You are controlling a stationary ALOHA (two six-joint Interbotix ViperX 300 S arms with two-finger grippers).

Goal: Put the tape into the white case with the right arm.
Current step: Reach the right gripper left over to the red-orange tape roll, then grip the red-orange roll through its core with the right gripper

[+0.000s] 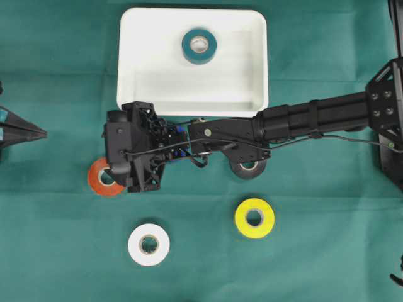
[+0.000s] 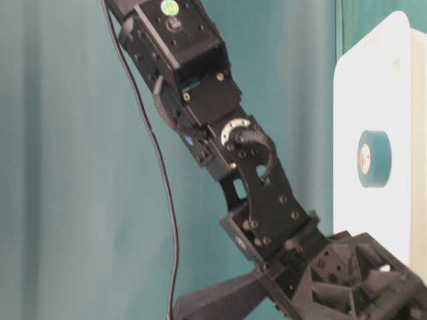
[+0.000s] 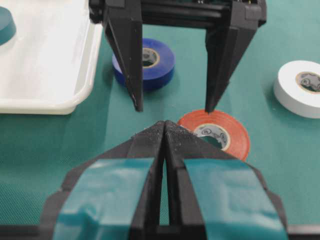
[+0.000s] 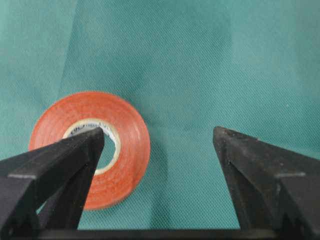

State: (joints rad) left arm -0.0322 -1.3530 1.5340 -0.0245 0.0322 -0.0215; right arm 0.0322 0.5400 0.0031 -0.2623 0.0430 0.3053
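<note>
An orange tape roll (image 4: 120, 150) lies flat on the green cloth, left of centre in the overhead view (image 1: 97, 179). My right gripper (image 4: 157, 135) hangs open just above it. One fingertip (image 4: 92, 137) is over the roll's hole and the other is over bare cloth beside it. Nothing is held. The white case (image 1: 138, 94) sits at the back with a teal tape roll (image 1: 199, 46) inside. My left gripper (image 3: 165, 125) is shut and empty at the far left (image 1: 38, 132), pointing at the orange roll (image 3: 235, 135).
A blue roll (image 3: 160, 67) lies partly under the right forearm (image 1: 249, 168). A yellow roll (image 1: 254, 218) and a white roll (image 1: 148, 244) lie nearer the front. The right arm (image 1: 315, 116) stretches across the table just in front of the case.
</note>
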